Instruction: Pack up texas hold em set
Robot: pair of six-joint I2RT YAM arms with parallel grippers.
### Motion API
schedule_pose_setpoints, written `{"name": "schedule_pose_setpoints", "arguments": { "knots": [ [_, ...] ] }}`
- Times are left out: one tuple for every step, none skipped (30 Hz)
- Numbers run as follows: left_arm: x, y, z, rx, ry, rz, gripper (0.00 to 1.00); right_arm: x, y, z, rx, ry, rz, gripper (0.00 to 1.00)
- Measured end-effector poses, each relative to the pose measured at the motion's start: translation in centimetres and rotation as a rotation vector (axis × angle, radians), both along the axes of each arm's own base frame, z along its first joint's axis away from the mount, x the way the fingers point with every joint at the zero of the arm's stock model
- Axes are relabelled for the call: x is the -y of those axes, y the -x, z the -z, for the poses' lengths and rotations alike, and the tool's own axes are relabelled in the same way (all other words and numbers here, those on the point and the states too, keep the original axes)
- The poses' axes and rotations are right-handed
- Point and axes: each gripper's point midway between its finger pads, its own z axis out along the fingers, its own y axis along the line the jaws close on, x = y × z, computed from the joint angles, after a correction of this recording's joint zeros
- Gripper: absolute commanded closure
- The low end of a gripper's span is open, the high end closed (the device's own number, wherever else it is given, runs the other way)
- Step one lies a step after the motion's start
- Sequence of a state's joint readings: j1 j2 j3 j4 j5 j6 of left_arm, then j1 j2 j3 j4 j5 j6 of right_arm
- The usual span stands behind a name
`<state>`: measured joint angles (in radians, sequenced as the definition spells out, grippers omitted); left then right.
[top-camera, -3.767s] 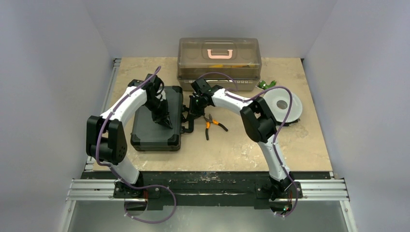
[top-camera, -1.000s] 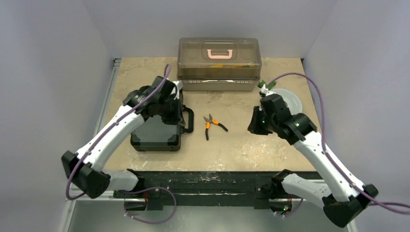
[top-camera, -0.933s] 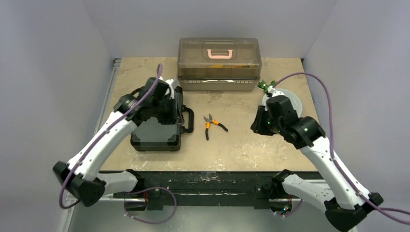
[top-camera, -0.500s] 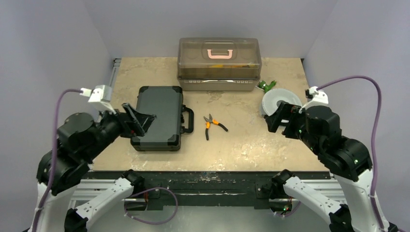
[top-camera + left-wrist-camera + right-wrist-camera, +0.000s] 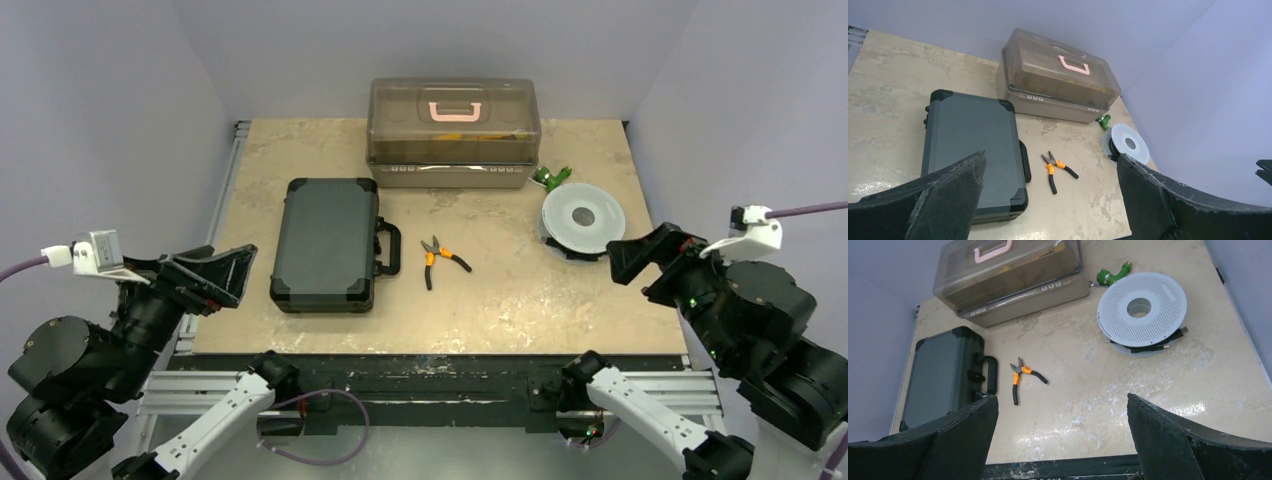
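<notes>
The texas hold em set shows as a black briefcase (image 5: 325,243), lid shut and lying flat on the left of the table, handle (image 5: 391,248) toward the middle. It also appears in the left wrist view (image 5: 970,140) and the right wrist view (image 5: 938,375). My left gripper (image 5: 215,272) hovers open off the table's near left corner, nothing between its fingers (image 5: 948,190). My right gripper (image 5: 650,262) hangs open over the near right edge, empty, with dark fingers (image 5: 1168,435) spread wide. Neither touches the case.
Orange-handled pliers (image 5: 440,258) lie just right of the case handle. A translucent brown box with a pink handle (image 5: 453,120) stands at the back. A white spool (image 5: 583,215) and a small green fitting (image 5: 552,177) sit at the right.
Both arms have pulled back from the case and the table's middle toward the near corners. Both grippers went from shut to open. The case stays shut in place.
</notes>
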<state>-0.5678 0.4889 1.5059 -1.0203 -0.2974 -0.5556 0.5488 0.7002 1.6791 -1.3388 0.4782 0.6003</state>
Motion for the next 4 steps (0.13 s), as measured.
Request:
{"name": "schedule_pose_setpoints", "arguments": {
  "knots": [
    [-0.28,0.23,-0.17,0.009,0.006,-0.006,0.0,0.18,0.16,-0.31,0.01,-0.004,0.004,0.01],
    [-0.46,0.38,-0.3,0.015,0.01,-0.01,0.0,0.34,0.37,-0.68,0.021,-0.011,0.006,0.01],
    [-0.56,0.44,-0.39,0.018,0.011,-0.014,0.0,0.41,0.55,-1.03,0.036,-0.019,0.003,0.01],
    [-0.62,0.46,-0.46,0.02,0.013,-0.016,0.0,0.49,0.71,-1.12,0.042,-0.023,0.002,0.01]
  ]
}}
